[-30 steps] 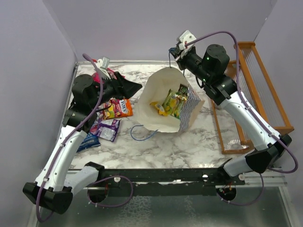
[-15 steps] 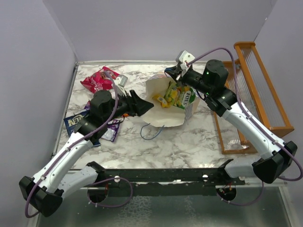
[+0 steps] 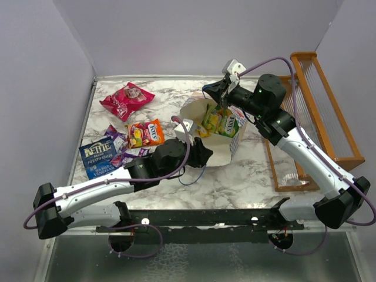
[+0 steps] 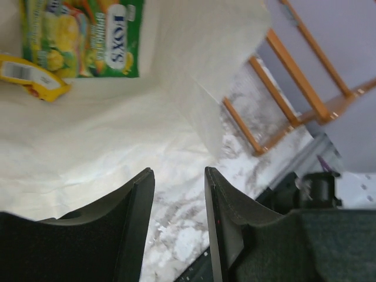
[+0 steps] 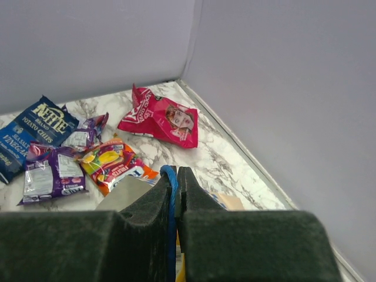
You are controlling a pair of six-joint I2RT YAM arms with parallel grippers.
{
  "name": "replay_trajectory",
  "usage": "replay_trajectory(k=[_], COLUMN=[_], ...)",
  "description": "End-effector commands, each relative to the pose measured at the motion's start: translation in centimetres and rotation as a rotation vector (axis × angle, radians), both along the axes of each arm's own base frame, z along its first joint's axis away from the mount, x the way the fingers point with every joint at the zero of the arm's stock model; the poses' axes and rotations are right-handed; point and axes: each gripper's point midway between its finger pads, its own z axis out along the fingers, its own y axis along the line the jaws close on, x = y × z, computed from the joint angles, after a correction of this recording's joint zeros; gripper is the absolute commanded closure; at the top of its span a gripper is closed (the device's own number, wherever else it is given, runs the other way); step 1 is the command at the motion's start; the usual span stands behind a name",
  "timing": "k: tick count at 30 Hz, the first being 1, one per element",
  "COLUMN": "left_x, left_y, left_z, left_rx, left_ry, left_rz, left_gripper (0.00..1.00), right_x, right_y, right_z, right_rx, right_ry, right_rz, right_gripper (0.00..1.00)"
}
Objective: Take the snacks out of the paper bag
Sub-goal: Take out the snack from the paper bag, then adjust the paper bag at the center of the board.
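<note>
We are swinging our left gripper [image 4: 179, 176] back from the unloaded snacks [image 3: 145, 134] to the paper bag [image 4: 88, 135], jaws spread empty near its green pack [image 4: 88, 35], while the right gripper [image 5: 175, 176] jaws are pinching the blue cord [image 5: 171, 200].

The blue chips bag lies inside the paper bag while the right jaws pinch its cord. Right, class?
No: the blue chips bag lies on the table left of the paper bag, per the top external view. The right jaws do pinch the cord.
</note>
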Motion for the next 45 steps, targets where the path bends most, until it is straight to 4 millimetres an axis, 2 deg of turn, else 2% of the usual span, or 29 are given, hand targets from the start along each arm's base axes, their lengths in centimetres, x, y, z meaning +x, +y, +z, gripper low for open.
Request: replay_trajectory(k=[1,6,9,15,20,24,28,33,37,40,45], left_x=[4.4,6.6,7.3,8.7,9.5,9.7,10.1,10.4,10.9,10.9,11.2], left_y=[1.9,2.3,2.0,1.1,1.8,1.6,2.2,3.2,3.8,3.8,3.3], left_z=[-1.4,-3.4,-4.6,-6.5,-8.5,-9.9,-10.8,-10.8,-11.0,-11.4,-10.9], left_rx=[0.068,0.148,0.132,0.126,0.164,0.208,0.174,0.120,0.109,0.077,0.098], left_ry=[-0.074,-0.014,0.030,0.063,0.106,0.143,0.198,0.209,0.220,0.260,0.245], left_rz=[0.313,0.492,0.575,0.680,0.828,0.840,0.821,0.772,0.693,0.651,0.633], left_gripper=[0.56,0.54,0.57,0.58,0.62,0.76,0.76,0.76,0.76,0.75,0.75], right_x=[-0.9,-0.8,-0.3,0.5,0.2,0.3,0.4,-0.1,-0.4,-0.2,-0.2], right_y=[0.0,-0.4,-0.6,-0.7,-0.1,0.6,0.8,2.1,1.8,1.6,1.2], right_z=[2.3,2.5,2.4,2.5,3.0,3.1,3.1,2.2,2.0,1.8,2.1], right_rx=[0.057,0.063,0.074,0.125,0.163,0.158,0.165,0.127,0.116,0.105,0.094], right_ry=[-0.039,-0.038,-0.024,0.014,0.036,0.007,0.019,0.022,0.009,0.008,0.002], right_rz=[0.023,-0.003,-0.028,-0.070,-0.053,-0.104,-0.118,-0.067,-0.063,-0.080,-0.098], right_gripper=[0.98,0.98,0.98,0.98,0.98,0.98,0.98,0.98,0.98,0.98,0.98])
